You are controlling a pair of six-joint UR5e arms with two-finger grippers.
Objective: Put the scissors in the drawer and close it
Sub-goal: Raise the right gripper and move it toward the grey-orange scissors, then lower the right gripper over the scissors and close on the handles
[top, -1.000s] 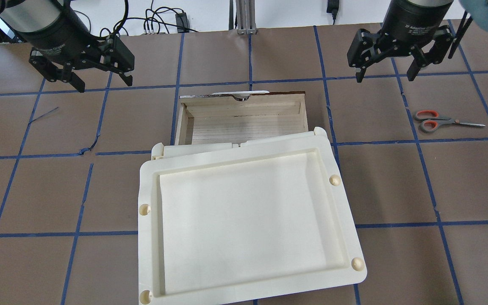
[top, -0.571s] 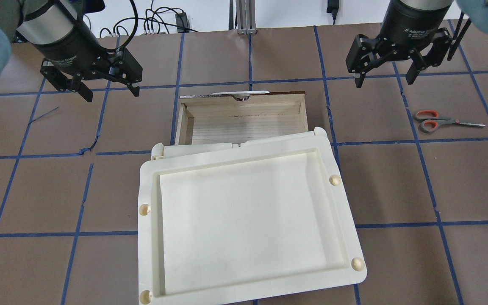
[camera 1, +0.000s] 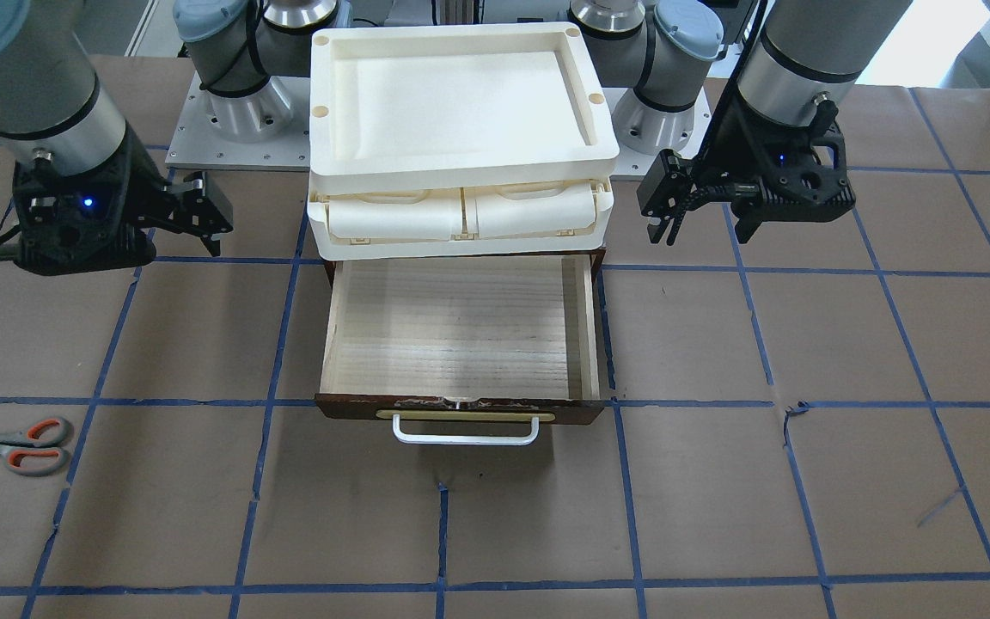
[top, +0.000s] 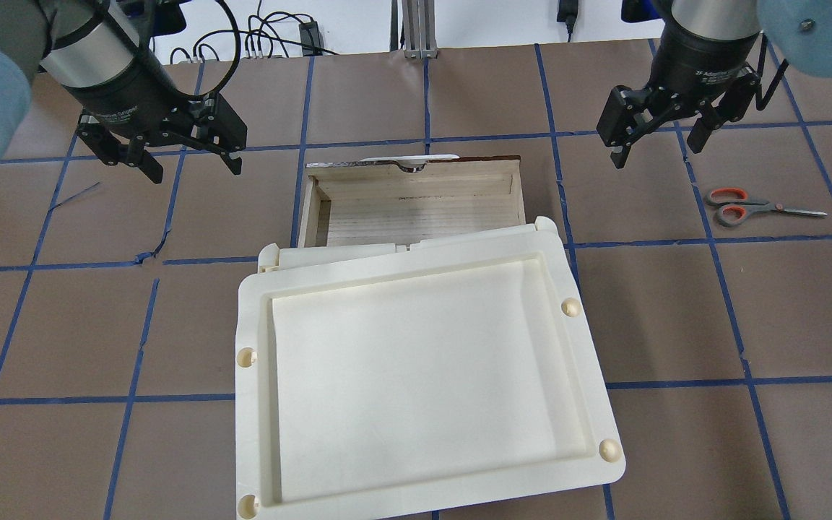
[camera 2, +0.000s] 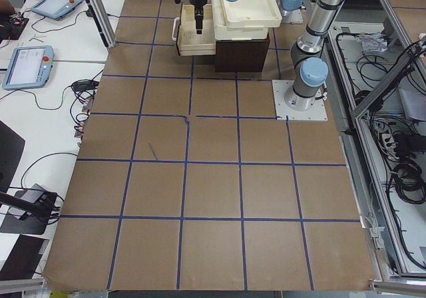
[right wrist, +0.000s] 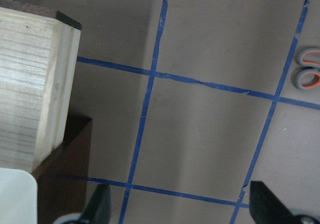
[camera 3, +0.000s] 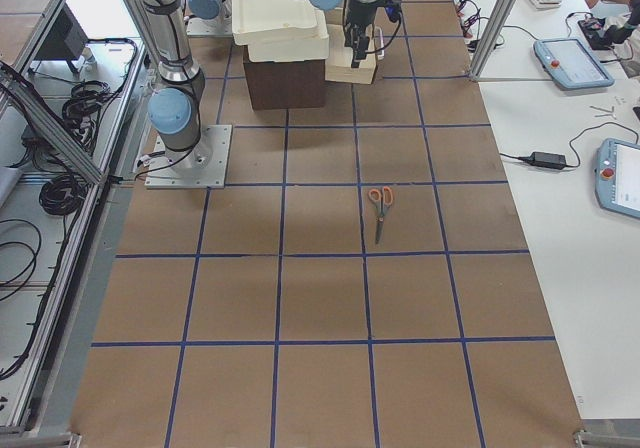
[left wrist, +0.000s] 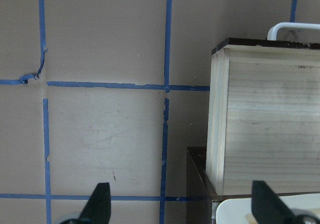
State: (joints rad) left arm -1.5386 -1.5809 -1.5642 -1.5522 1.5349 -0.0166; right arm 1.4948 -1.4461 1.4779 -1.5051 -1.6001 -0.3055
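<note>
**Two grippers spread wide, both empty; scissors lie on the table**

Both grippers hang above the table with their jaws far apart and nothing between them. The left gripper (top: 192, 167) hovers just off the drawer's left front corner; its wrist camera shows two dark fingertips (left wrist: 98, 204) at the bottom edge, with bare brown table and the drawer's pale wooden side beneath them. The right gripper (top: 658, 152) hovers between the drawer and the scissors, apart from both; its wrist view takes in the drawer's corner at one edge and the orange-lined loops at the other.

The drawer (top: 416, 209) is pulled out, its pale wood floor bare, its dark front and white bar handle (camera 1: 465, 436) facing away from the robot. Cream plastic trays (top: 253, 325) are stacked on the dark cabinet (camera 2: 241, 53) above it.

The scissors (top: 748, 206) lie flat on the table (top: 676, 325), well to the right of the drawer and a little farther from the robot than the right gripper, blades closed and pointing away from the drawer, handles toward it. Blue tape lines (top: 427, 141) divide the brown surface into squares.
</note>
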